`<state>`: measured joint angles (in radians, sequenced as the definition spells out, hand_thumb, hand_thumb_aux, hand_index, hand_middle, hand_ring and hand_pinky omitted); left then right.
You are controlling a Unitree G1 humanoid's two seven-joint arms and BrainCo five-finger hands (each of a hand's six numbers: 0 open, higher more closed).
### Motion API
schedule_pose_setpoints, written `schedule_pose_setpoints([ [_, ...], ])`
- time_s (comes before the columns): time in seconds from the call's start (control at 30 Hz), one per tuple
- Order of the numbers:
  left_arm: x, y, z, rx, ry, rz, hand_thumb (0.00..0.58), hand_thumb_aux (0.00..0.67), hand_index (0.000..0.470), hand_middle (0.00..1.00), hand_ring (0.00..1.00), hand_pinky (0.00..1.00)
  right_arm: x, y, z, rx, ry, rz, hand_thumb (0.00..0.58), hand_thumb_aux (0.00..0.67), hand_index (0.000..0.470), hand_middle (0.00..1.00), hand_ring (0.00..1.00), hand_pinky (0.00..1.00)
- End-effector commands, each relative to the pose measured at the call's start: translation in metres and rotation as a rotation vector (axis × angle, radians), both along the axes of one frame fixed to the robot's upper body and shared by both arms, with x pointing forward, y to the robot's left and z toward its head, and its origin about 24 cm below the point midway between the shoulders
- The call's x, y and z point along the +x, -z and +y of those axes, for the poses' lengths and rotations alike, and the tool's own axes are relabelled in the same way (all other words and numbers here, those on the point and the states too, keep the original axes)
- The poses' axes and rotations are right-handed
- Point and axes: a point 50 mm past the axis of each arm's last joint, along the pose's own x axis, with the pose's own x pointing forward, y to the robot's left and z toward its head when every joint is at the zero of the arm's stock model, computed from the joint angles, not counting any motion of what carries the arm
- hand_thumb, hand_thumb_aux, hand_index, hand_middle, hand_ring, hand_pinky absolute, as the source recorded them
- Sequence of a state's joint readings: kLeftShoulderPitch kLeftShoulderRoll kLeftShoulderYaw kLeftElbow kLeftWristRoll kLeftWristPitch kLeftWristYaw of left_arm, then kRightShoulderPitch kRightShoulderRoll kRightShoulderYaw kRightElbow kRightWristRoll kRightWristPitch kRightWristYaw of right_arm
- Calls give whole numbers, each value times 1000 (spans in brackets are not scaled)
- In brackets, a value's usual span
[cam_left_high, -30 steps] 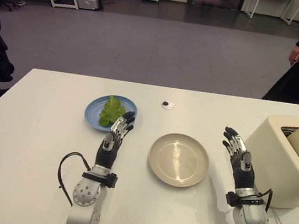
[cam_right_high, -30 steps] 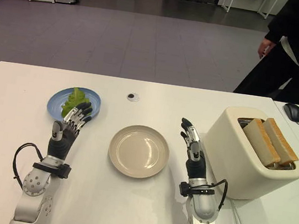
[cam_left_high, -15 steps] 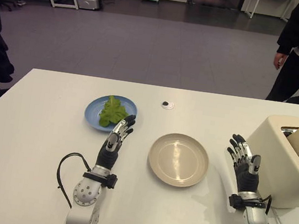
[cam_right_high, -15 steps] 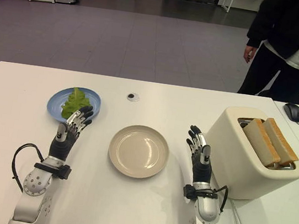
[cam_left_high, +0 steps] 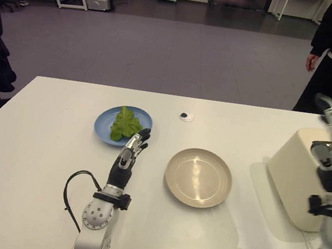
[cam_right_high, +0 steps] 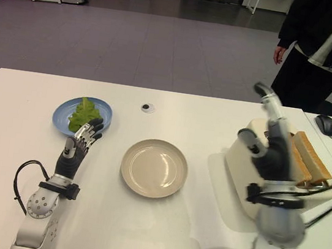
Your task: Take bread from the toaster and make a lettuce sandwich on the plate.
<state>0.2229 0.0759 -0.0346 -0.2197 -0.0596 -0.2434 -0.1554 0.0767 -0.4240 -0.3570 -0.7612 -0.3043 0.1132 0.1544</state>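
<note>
1. The table point(cam_left_high: 33, 143) is white, and the beige plate point(cam_left_high: 199, 177) lies bare near its middle; every place below is given from that plate.
2. Left of the beige plate and a little nearer the robot, the left hand point(cam_left_high: 125, 156) is held up above the table, apart from the plate. Its fingers are stretched out flat and hold nothing, and the fingertips point away from the robot.
3. A black cable loop point(cam_left_high: 70, 190) hangs at that hand's wrist, further left of the beige plate and nearer the robot.
4. Left of the beige plate and further from the robot sits a blue plate point(cam_left_high: 103, 122). The fingertips of the left hand are just beside its near rim.
5. The lettuce point(cam_left_high: 124, 123) lies on the blue plate, a single green leaf.
6. Beyond the beige plate, slightly to its left, a small round disc point(cam_left_high: 185, 116) rests on the table.
7. Right of the beige plate and well apart from it stands the cream toaster point(cam_left_high: 288, 179).
8. The right hand point(cam_right_high: 273, 155) is up in front of the toaster, higher than the beige plate and to its right. Its fingers are spread upward and grasp nothing.
9. The bread point(cam_right_high: 314, 158), two slices, stands upright in the toaster's slots, just right of that hand.
10. Furthest right of the beige plate, past the toaster, lies a computer mouse point(cam_right_high: 325, 125).
</note>
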Motion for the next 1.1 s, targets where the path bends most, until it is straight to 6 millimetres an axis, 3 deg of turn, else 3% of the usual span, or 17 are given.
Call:
schedule_pose_setpoints([
  [0.03,1,4,-5,-3,16,21,0,0,0,0,0,0,-3,-11,-32,-250,200,105,0,0,0,0,0,0],
  [0.17,3,3,-6,-2,26,22,0,0,0,0,0,0,-7,-2,-67,-459,338,347,0,0,0,0,0,0],
  [0.4,4,4,-5,3,24,25,0,0,0,0,0,0,-17,1,-93,-612,416,540,0,0,0,0,0,0],
  [0.43,4,3,-4,4,23,25,0,0,0,0,0,0,-17,-1,-93,-623,417,546,128,79,55,0,0,0],
  [0.47,4,3,-4,4,21,24,0,0,0,0,0,0,-17,-2,-93,-628,412,549,325,226,159,0,0,0],
  [0.5,4,4,-4,4,20,24,0,0,0,0,0,0,-17,-1,-92,-635,402,560,482,394,276,0,0,0],
  [0.53,3,4,-3,4,18,24,0,0,0,0,0,0,-16,2,-91,-641,389,576,509,436,306,0,0,0],
  [0.57,3,4,-3,4,15,23,0,0,0,0,0,0,-15,5,-91,-641,377,591,551,520,365,0,0,0],
  [0.63,3,4,-2,3,11,22,0,0,0,0,0,0,-13,12,-90,-640,357,618,565,562,394,0,0,0],
  [0.7,3,3,-2,3,10,21,0,0,0,0,0,0,-12,17,-89,-643,348,633,564,557,391,0,0,0],
  [0.9,2,2,-1,3,8,16,0,0,0,0,0,0,-9,19,-100,-655,397,643,526,465,326,0,0,0],
  [1.1,1,1,1,4,2,15,0,0,0,0,0,0,-7,6,-103,-673,432,588,458,363,254,0,0,0],
])
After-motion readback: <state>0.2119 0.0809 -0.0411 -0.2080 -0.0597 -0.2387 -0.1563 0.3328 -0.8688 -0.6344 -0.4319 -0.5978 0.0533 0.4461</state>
